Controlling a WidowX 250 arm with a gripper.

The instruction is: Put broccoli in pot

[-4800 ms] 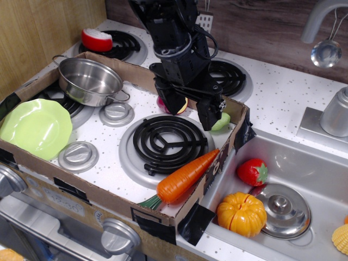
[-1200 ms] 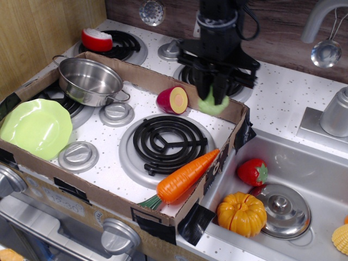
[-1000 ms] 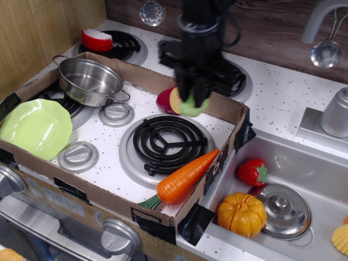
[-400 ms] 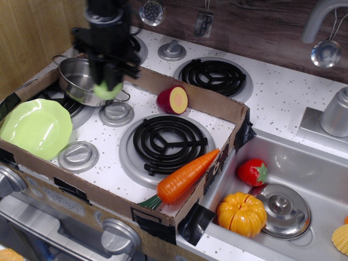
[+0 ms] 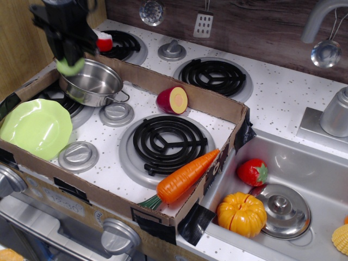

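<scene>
The gripper [image 5: 69,58] is clamped on the broccoli [image 5: 70,66], hanging over the pot's [image 5: 91,82] far-left rim. Better to shift it right, over the bowl's middle, then lower before letting go.

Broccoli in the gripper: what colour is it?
Pale green. The broccoli shows in the observation.image view, held just above the pot.

We see a dark wood-grain back wall [image 5: 261,24]. A light wooden panel [image 5: 24,38] stands left. The speckled white countertop [image 5: 283,92] looks evenly lit
</scene>
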